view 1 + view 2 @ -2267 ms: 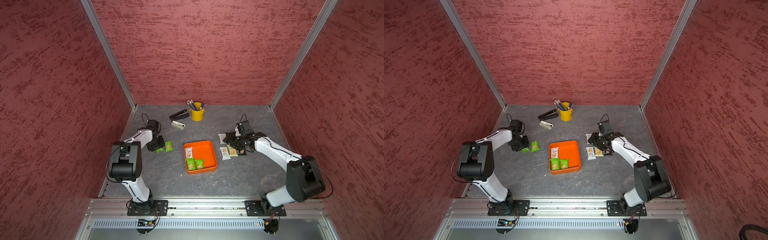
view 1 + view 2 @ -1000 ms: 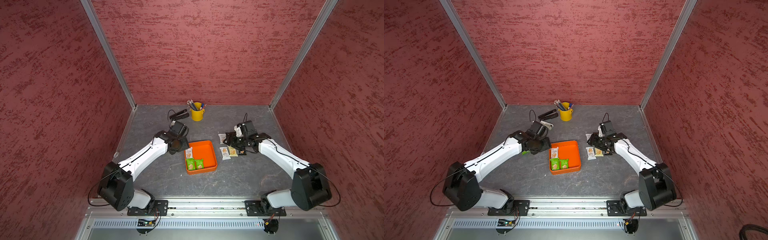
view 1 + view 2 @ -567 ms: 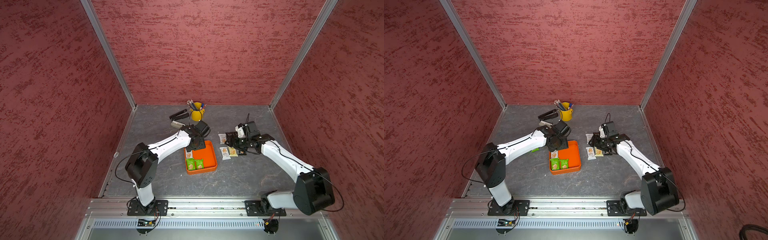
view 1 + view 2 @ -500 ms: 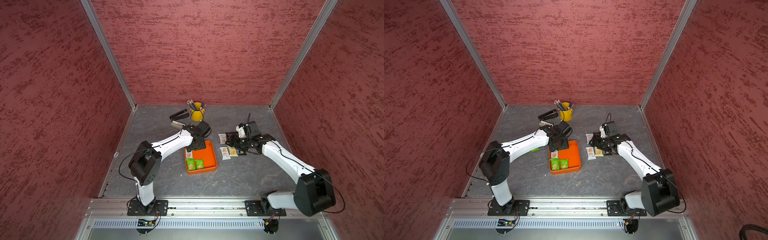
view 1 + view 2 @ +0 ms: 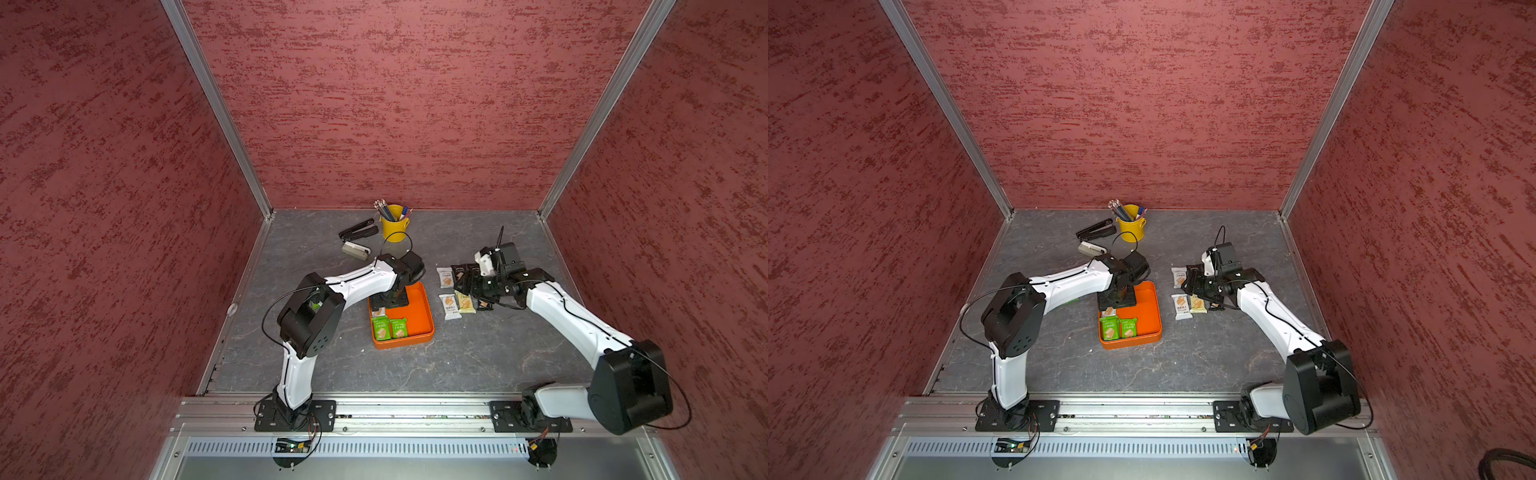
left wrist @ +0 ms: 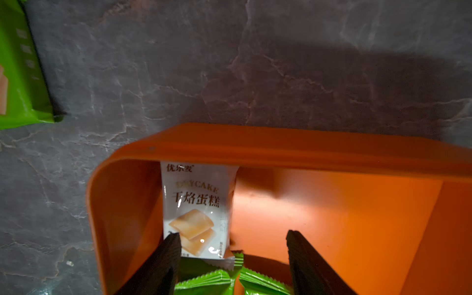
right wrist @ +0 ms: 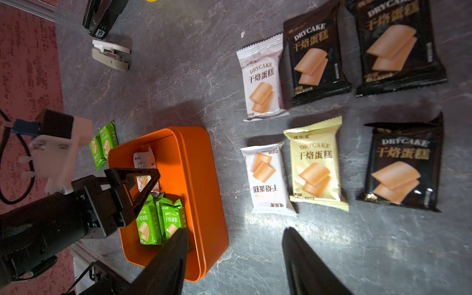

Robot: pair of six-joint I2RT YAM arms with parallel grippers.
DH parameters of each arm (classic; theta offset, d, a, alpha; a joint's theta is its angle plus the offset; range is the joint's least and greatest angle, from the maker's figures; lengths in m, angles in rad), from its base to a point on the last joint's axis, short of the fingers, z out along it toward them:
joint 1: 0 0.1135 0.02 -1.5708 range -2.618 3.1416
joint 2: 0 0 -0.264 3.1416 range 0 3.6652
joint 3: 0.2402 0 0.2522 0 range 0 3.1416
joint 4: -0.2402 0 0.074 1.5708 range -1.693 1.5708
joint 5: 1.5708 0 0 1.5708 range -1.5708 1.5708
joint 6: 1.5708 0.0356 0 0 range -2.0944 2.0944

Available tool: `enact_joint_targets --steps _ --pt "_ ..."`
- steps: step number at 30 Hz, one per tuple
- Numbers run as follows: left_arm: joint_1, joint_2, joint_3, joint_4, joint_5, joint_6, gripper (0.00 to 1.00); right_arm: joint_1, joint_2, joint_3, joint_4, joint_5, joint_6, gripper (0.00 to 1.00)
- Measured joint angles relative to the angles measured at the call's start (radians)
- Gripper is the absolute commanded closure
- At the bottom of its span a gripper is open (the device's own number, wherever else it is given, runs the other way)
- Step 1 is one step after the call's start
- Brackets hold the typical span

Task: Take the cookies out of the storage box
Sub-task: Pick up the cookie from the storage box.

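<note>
Three cookie packets lying in the orange storage box: one white packet along its left wall and two green packets side by side in its near-left corner. Left tool low over the box with fingers spread wide, clasping nothing, one tip at the white packet's edge; right tool also spread and empty, up over the packets right of the box. Outside on the tabletop: a green pair near the box's left side, and to its right a white pair, a pale yellow packet and three black packets.
</note>
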Motion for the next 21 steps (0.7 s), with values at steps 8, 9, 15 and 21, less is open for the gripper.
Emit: enact_joint_targets --steps 8,9,15,21 --pt "0.000 0.016 -0.016 0.026 0.023 0.011 0.31 -0.003 -0.018 -0.004 -0.017 0.004 0.000 0.36" --pt "0.000 0.016 -0.016 0.027 0.024 0.013 0.31 -0.003 -0.022 -0.006 -0.020 0.005 0.000 0.36" --pt "0.000 0.016 -0.017 0.046 0.047 0.027 0.31 -0.003 -0.047 -0.011 -0.034 0.015 0.000 0.36" --pt "-0.002 0.011 -0.014 0.077 0.078 0.037 0.31 -0.004 -0.069 -0.017 -0.043 0.021 0.000 0.36"
